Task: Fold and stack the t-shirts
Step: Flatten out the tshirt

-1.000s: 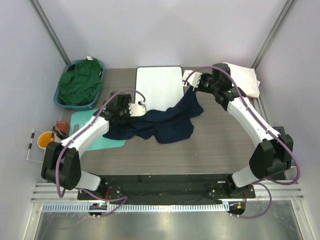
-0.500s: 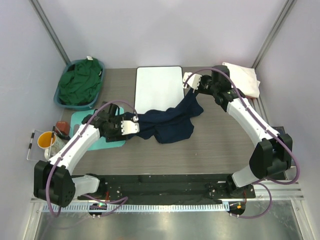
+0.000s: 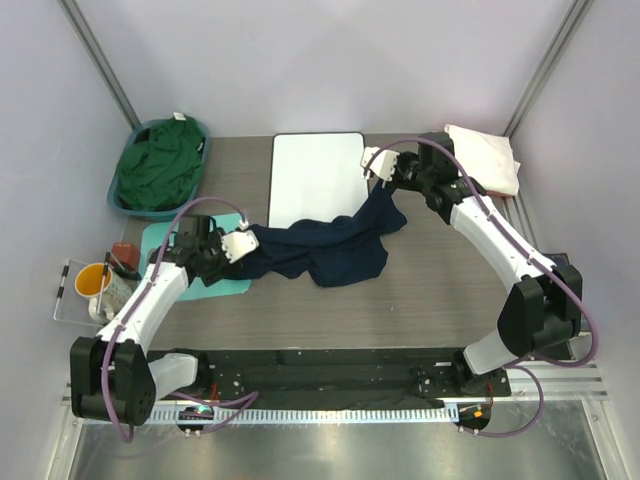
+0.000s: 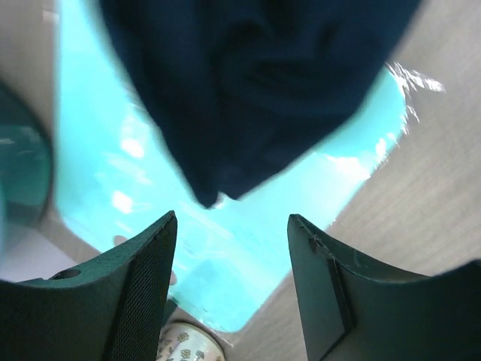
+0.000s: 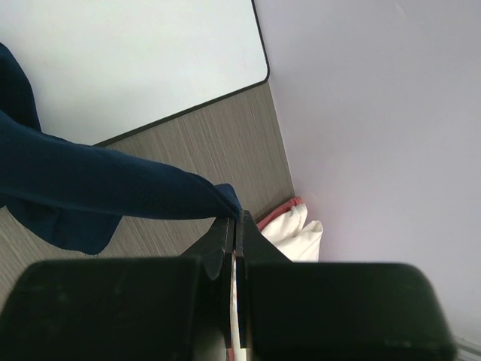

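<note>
I have the navy t-shirt [image 3: 325, 248] lying rumpled across the middle of the table [image 3: 430, 285], its far edge draped over the near end of the white board [image 3: 318, 170]. One end is drawn up and to the right, toward the right gripper [image 3: 378, 170]. On the right wrist camera the jaws are pressed flat together on that corner of navy cloth [image 5: 113, 195], and the fabric runs taut from the pinch down to the left, clear of the table surface.

The left gripper [image 3: 237, 247] sits at the shirt's other end, over the teal mat [image 3: 200, 275]. From the left wrist camera I see its jaws standing apart with nothing between them. The shirt's dark tip [image 4: 218, 180] hangs just ahead of the left gripper [image 4: 231, 219], with the teal mat [image 4: 113, 173] bright behind it. I cannot tell whether the cloth touches either finger.

The green t-shirt [image 3: 160, 165] is bunched in the blue basket [image 3: 122, 205] at the far left corner. The cream-white t-shirt [image 3: 490, 160] lies at the far right corner, just beyond the right arm – on the right wrist view it shows as a pale fold [image 5: 289, 233], with an edge of the salmon-pink t-shirt [image 5: 285, 206] just against it.

At the left edge of the table, an orange cup [image 3: 90, 278] stands beside the mat.
</note>
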### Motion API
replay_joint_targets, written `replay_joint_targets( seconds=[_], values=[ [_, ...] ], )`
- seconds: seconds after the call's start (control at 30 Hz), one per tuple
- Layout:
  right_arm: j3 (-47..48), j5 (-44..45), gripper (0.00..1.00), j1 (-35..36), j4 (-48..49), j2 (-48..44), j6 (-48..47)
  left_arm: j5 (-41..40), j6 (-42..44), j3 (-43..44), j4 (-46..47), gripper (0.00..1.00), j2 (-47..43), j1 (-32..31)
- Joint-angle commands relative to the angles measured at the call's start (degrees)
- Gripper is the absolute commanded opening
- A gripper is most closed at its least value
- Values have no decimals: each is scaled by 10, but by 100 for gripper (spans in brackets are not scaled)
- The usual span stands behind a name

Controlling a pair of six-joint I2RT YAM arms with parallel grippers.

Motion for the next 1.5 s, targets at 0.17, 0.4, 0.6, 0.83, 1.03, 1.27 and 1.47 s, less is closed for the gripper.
replay_joint_targets(
  seconds=[0.17,0.4,0.6,0.83,1.03,1.27,1.47],
  values=[
    [30,6,1,9,8,14,-2,95,-17,57,18,52,0,59],
    [29,8,1,12,9,16,0,141,18,81,-23,50,63,114],
    [37,12,1,16,9,24,1,149,26,101,-20,50,92,123],
    [46,14,1,21,9,31,5,153,31,112,-18,49,123,128],
    [54,15,1,23,9,39,7,153,37,108,-20,49,137,134],
    [59,16,1,28,8,43,8,159,36,112,-18,46,154,133],
    [61,16,1,30,9,44,10,164,35,114,-12,44,166,134]
  ],
)
